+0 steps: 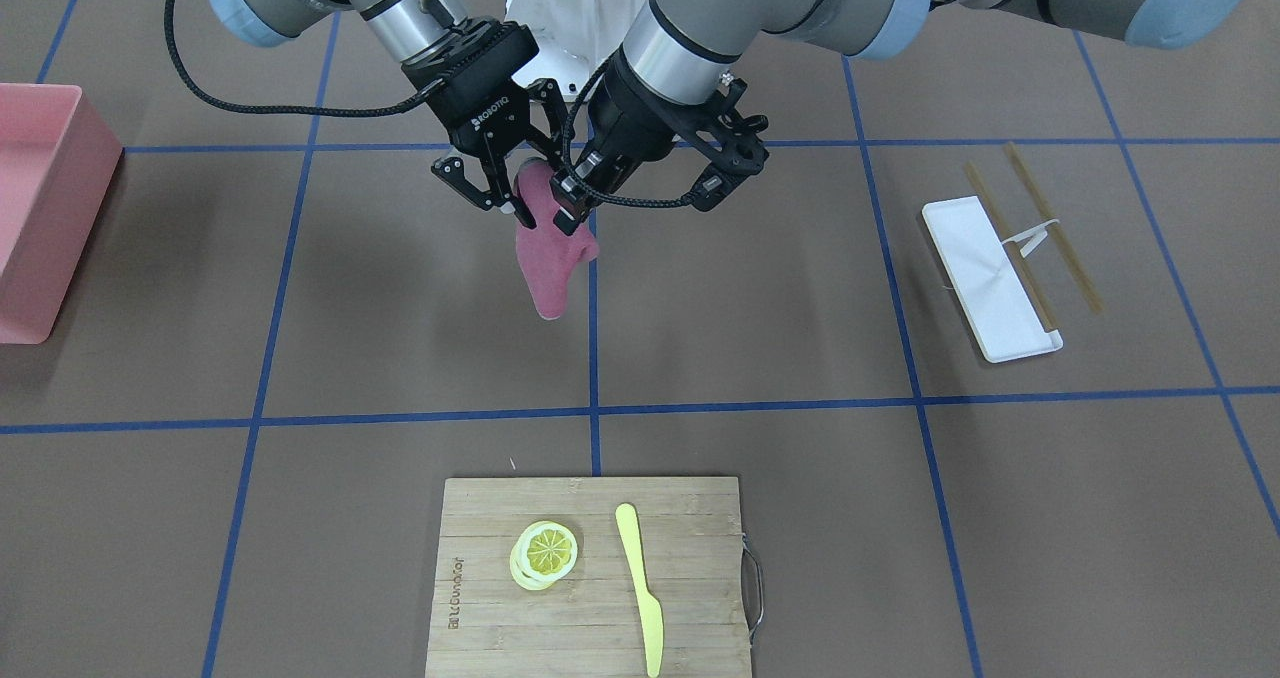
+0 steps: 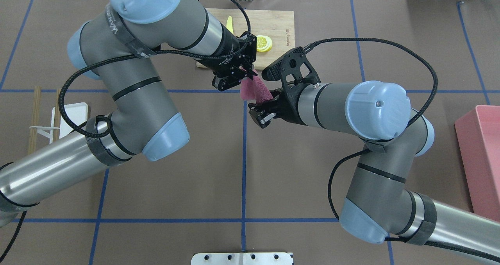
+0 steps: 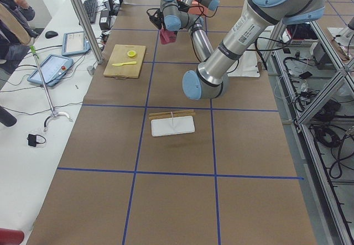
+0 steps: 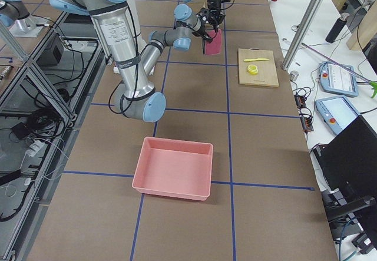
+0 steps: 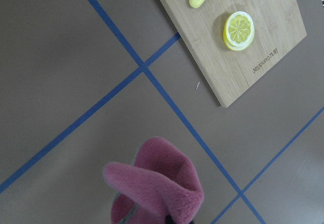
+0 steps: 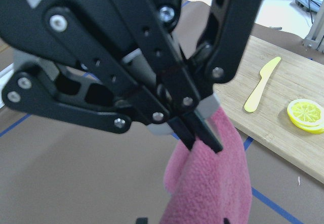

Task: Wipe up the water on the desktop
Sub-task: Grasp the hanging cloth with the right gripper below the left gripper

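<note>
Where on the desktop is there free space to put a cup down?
Free desktop: the square between tray and board, and the one between bin and board. Crowded: the middle, around the hanging cloth.

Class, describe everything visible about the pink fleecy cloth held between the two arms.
The pink fleecy cloth looks soft and thick, bunched into folds. It hangs above the brown taped desktop, pinched at its top by the left end effector, which is shut on it. The right end effector is close beside; contact unclear.
</note>
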### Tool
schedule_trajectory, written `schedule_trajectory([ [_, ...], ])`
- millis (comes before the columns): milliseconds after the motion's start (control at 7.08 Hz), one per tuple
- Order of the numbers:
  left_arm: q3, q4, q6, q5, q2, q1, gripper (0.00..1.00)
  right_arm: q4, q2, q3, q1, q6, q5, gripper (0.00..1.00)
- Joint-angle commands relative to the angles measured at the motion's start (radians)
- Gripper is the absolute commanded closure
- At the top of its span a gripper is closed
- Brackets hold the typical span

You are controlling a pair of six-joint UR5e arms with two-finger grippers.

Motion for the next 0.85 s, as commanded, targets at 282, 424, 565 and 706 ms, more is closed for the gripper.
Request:
schedule_trajectory([
  [282,0.005,-0.024,0.041,0.001,0.011,-0.005,0.58,-0.002,-0.006,0.006,0.004,0.072,0.006,1.0],
  [424,0.003,-0.018,0.076,0.0,0.015,-0.023,0.09,-0.005,-0.009,-0.003,0.003,0.125,0.005,1.0],
  [565,-0.018,-0.009,0.075,-0.009,0.037,-0.062,0.03,-0.017,-0.011,-0.009,-0.023,0.266,0.003,1.0],
  [706,-0.073,-0.008,0.078,-0.027,0.108,-0.116,0.03,-0.041,-0.032,-0.018,-0.05,0.337,0.003,1.0],
])
